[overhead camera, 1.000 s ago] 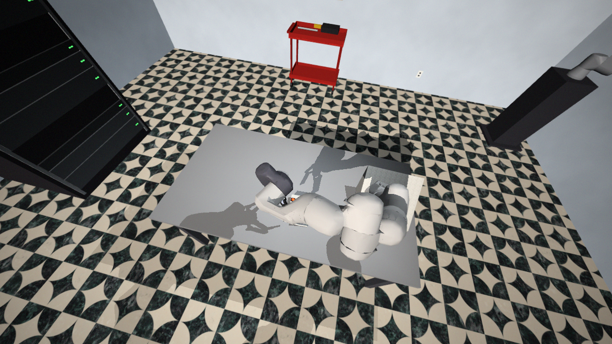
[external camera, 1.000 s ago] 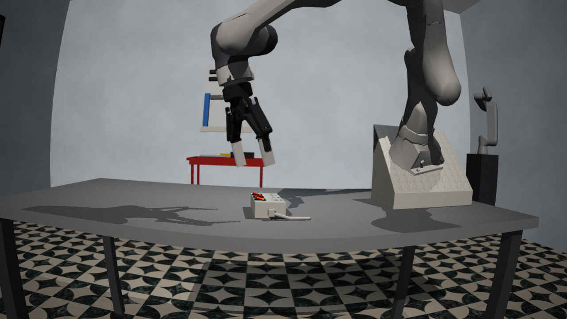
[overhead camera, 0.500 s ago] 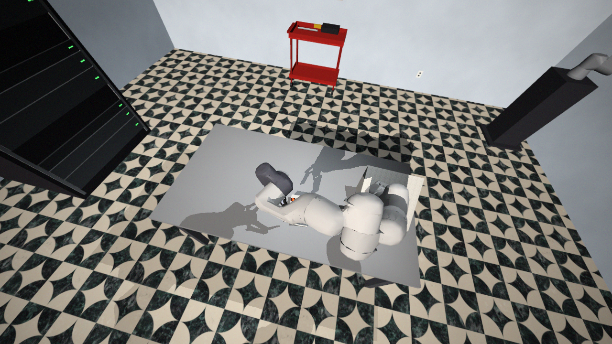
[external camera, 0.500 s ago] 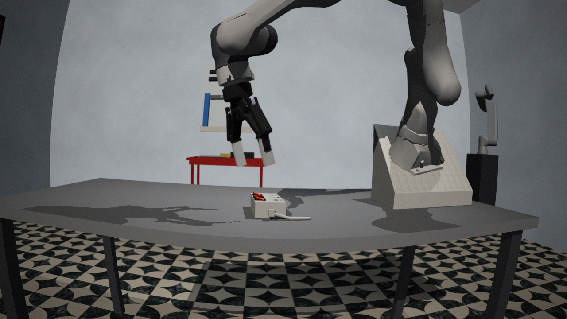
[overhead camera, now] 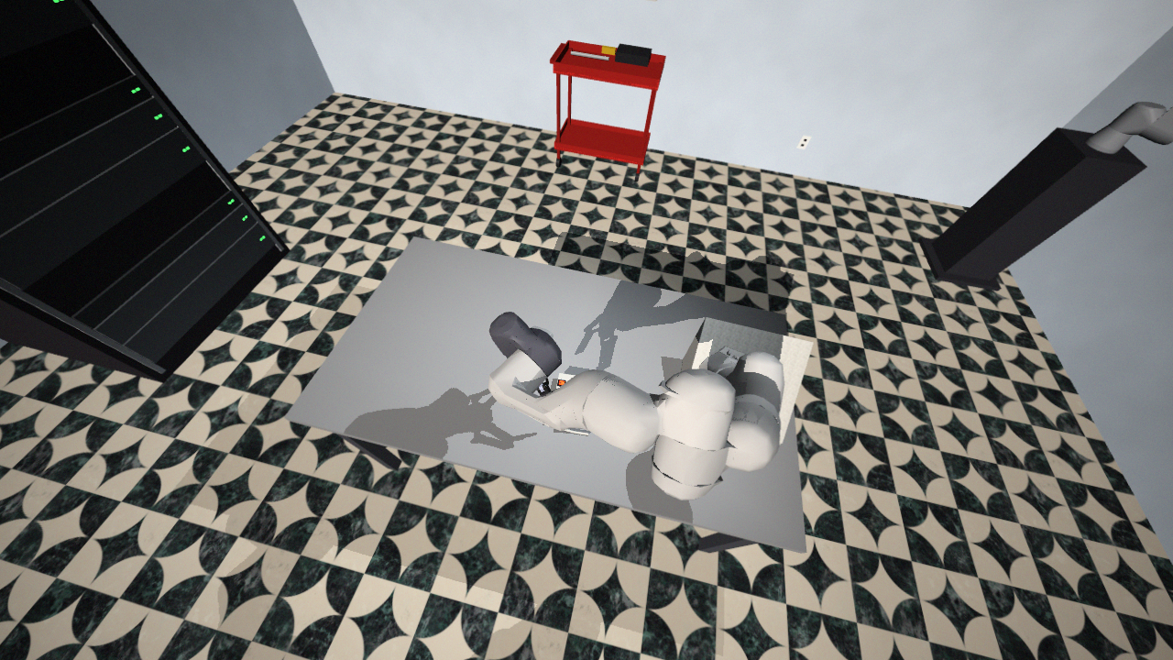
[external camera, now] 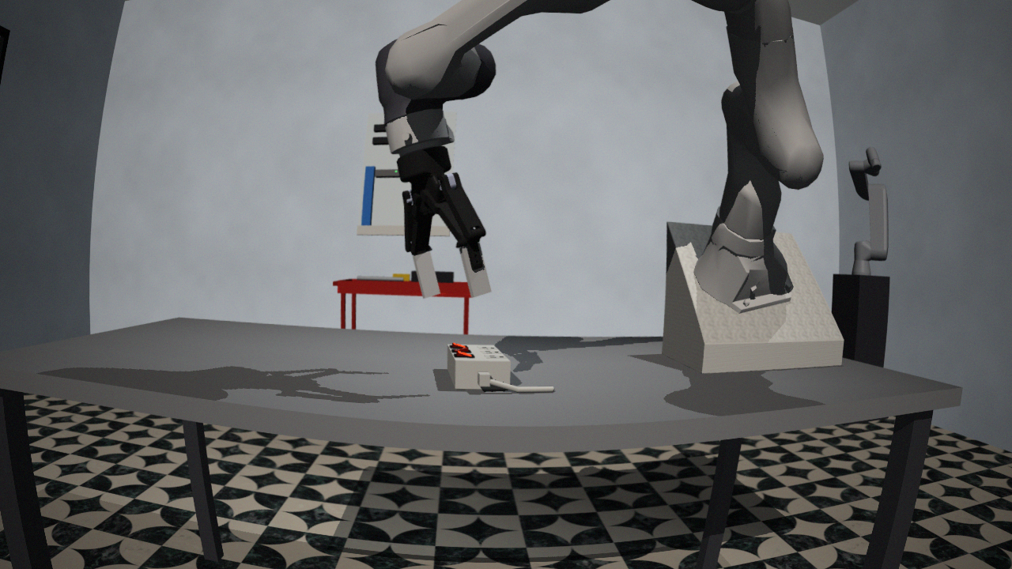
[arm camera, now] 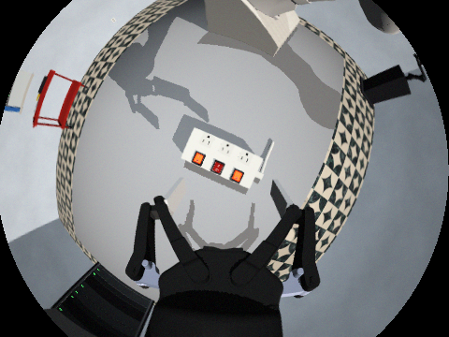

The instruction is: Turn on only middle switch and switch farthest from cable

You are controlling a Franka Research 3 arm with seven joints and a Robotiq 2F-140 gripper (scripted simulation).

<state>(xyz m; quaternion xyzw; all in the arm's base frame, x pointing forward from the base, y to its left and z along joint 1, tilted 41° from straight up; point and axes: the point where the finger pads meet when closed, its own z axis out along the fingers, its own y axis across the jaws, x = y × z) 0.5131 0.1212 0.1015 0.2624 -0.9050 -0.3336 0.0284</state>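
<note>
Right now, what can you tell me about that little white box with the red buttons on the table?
It is a power strip: a small white block that looks like plastic, lying flat and right way up on the grey table. Along one long side runs a row of three red-orange switches; the middle one looks darker than the other two. Beside them are pale sockets. A short white cable leaves one end and rests on the table. Only the table touches it. The hand hangs open above, apart from it.

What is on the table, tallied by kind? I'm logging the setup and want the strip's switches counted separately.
Power strip: 1
Red switches on it: 3
Cable at its end: 1
Arm's pedestal: 1
Total: 6
The gripper hangs above the strip, jaws open and empty.
</note>
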